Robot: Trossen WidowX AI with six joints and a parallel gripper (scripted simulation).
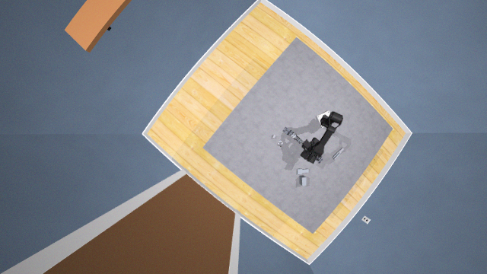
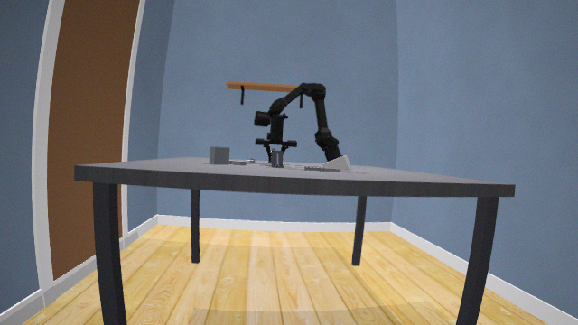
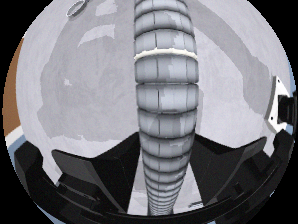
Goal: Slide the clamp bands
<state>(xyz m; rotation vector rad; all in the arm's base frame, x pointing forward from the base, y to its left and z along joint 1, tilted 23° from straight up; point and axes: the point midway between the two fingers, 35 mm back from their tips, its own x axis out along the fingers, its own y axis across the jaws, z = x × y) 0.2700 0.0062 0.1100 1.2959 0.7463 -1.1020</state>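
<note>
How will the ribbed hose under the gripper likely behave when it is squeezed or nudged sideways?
The hose is ribbed along its whole visible length, so it probably flexes and flattens under a pinch. Being round and lying on the mat, it may roll if nudged sideways. The pale band rings it closely, so sliding likely meets friction at each rib.

We saw the black arm (image 2: 316, 113) bent over the dark table (image 2: 406, 184), its claw (image 2: 276, 155) lowered near a grey block (image 2: 219, 155), well in front of an orange shelf (image 2: 257, 86).

The hose (image 3: 162, 83) runs off the wrist view's top edge
</note>
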